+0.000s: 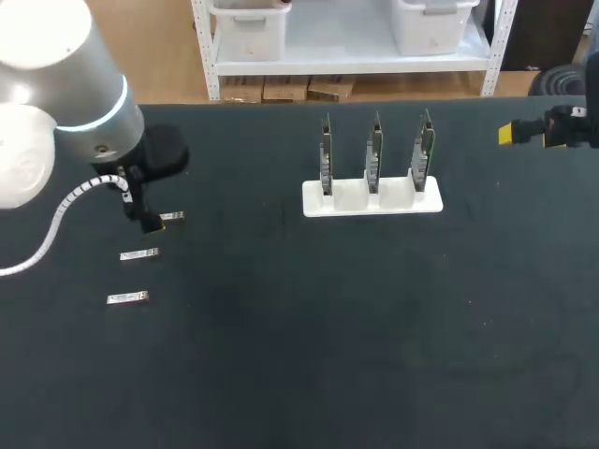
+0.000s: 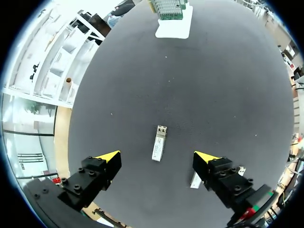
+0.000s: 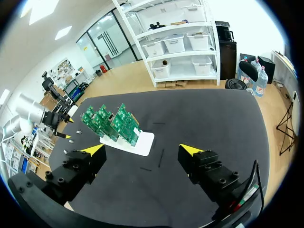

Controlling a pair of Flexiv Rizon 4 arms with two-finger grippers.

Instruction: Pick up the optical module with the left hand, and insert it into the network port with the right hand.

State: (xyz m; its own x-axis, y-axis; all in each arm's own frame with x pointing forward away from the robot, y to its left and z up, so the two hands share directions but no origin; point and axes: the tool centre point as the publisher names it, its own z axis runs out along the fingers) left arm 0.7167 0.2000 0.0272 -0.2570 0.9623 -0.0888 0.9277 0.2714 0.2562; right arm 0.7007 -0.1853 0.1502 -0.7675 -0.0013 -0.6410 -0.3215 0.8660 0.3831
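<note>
While flat, module (image 2: 159, 142) lengthwise toward rack (image 2: 175, 28)

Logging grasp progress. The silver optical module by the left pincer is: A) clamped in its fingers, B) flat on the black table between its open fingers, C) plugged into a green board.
B: the silver optical module lies on the black table, the left pincer open, its tips clear of it.
</note>
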